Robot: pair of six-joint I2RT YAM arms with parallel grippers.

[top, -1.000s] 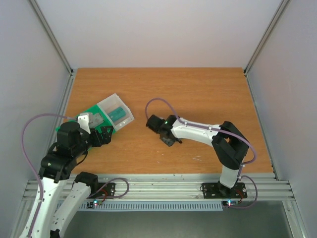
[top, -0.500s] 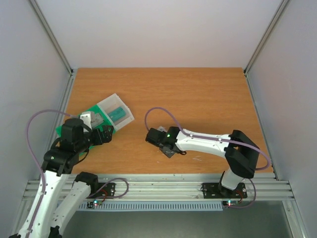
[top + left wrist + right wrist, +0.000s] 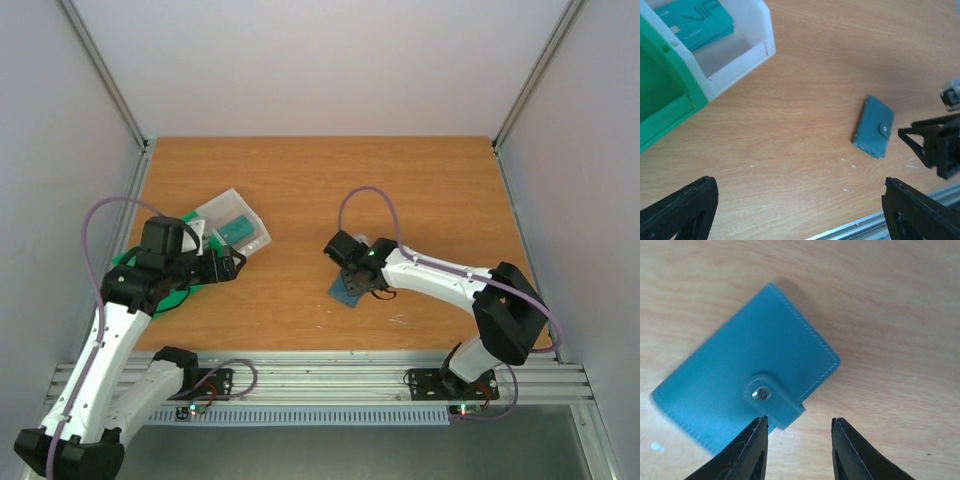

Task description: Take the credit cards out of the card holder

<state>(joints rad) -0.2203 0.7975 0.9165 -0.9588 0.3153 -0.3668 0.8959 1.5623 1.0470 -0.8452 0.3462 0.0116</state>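
Note:
The card holder [image 3: 349, 291] is slate-blue and lies folded shut on the wooden table, its tab clasp snapped. The left wrist view has the card holder [image 3: 873, 127] at mid right; in the right wrist view the card holder [image 3: 747, 390] fills the left half. My right gripper [image 3: 799, 421] hovers open just above its clasp edge, the left fingertip over the tab, gripping nothing. From above, the right gripper [image 3: 368, 287] is at the holder's right side. My left gripper [image 3: 232, 265] is wide open and empty beside the tray. The credit cards are in the clear box.
A green tray [image 3: 127, 262] with a clear box [image 3: 235, 225] stands at the left, partly under my left arm. The clear box [image 3: 740, 55] holds a teal stack marked VIP [image 3: 695, 22]. The metal rail [image 3: 320, 365] runs along the table's near edge.
My right gripper has opened and let go of the card holder, which now lies on the table. The right arm shifted right. The left arm shifted slightly right.

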